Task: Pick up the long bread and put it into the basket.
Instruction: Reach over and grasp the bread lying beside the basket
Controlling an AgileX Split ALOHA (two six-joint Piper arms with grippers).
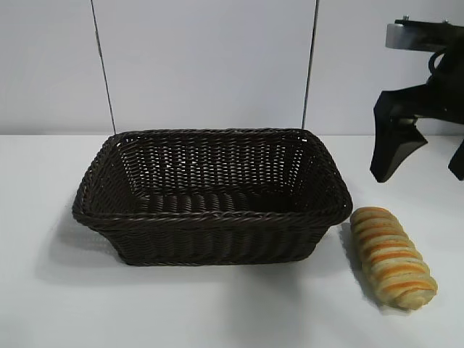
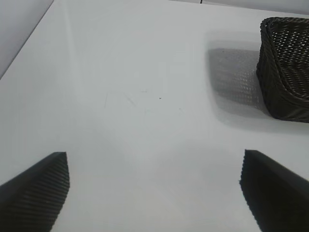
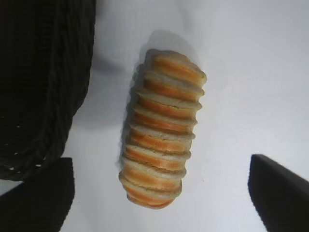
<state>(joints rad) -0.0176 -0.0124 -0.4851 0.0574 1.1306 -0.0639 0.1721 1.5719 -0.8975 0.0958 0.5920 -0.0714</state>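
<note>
Right gripper (image 1: 429,161) is up in the air with its jaws spread wide and nothing between them, above and behind the long bread (image 1: 392,257) on the side away from the basket (image 1: 210,217). One dark finger (image 1: 391,148) hangs clear of the loaf and points down at the table (image 1: 217,312); the other is cut off at the edge of the exterior view. From the right wrist camera the two fingertips sit wide apart, and the long bread (image 3: 161,130) lies on the white surface between their lines, not touched by either. The basket's (image 3: 43,87) dark weave fills the side next to one fingertip (image 3: 34,198).

The loaf itself rests on the table just beside the basket's right-hand short end, near its front corner, close but apart from the wicker. It lies lengthwise, running away from the rim toward the front, orange-brown ridges facing up. The basket sits upright on the table with nothing in it.

Over to the left gripper (image 2: 154,193): jaws also wide, nothing held, both ribbed fingertips (image 2: 38,188) hovering over bare table. The basket's (image 2: 285,67) end wall sits well apart from them, its shadow falling on the table beside it. In the exterior view this arm does not show.
</note>
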